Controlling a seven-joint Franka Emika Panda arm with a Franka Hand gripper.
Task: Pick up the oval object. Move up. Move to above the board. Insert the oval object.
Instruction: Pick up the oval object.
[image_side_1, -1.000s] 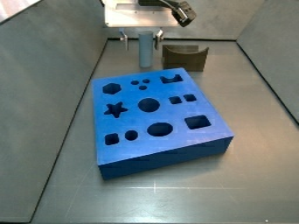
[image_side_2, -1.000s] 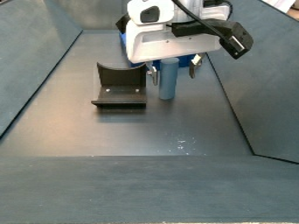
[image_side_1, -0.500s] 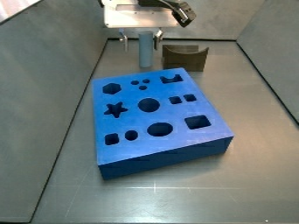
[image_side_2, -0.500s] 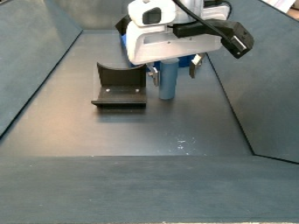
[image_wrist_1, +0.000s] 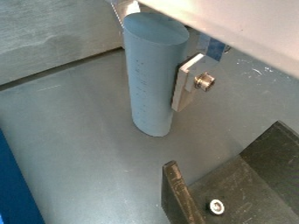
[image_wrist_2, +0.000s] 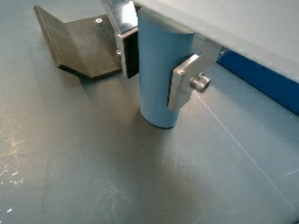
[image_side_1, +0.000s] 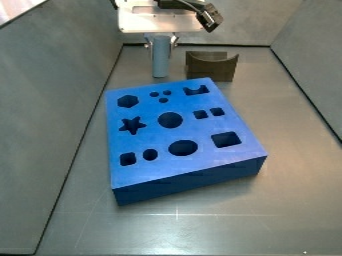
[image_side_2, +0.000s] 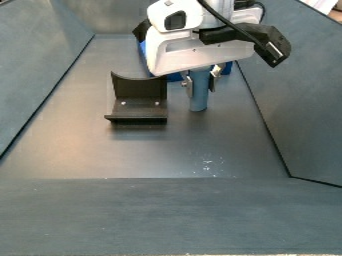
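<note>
The tool (image_wrist_2: 158, 63) sits at the far end of the grey floor (image_wrist_2: 82, 166), its flat silver fingers (image_wrist_2: 184, 80) pinching the tall, smooth, pale blue-grey oval peg (image_wrist_2: 163, 74) on opposite sides near its top. In both wrist views the peg stands upright with its lower end at or barely off the floor; whether it has left the surface cannot be told. In a side view the peg (image_side_1: 159, 52) stands under the tool (image_side_1: 159, 34), just behind the large bright blue board (image_side_1: 181, 135) with its shaped cut-outs. The dark U-shaped fixture (image_side_2: 135, 98) stands just beside the peg (image_side_2: 199, 88).

The step in hand looks like the grasp. To lift well afterwards, rise straight up, keeping the peg vertical and the pinch firm, since the smooth column could slip or swing between the pads. Clear the fixture and the board's top edge fully before travelling sideways. For the insertion, the peg's cross-section likely needs matching to the oval hole (image_side_1: 182, 149) in orientation, so avoid any twist during the rise.
</note>
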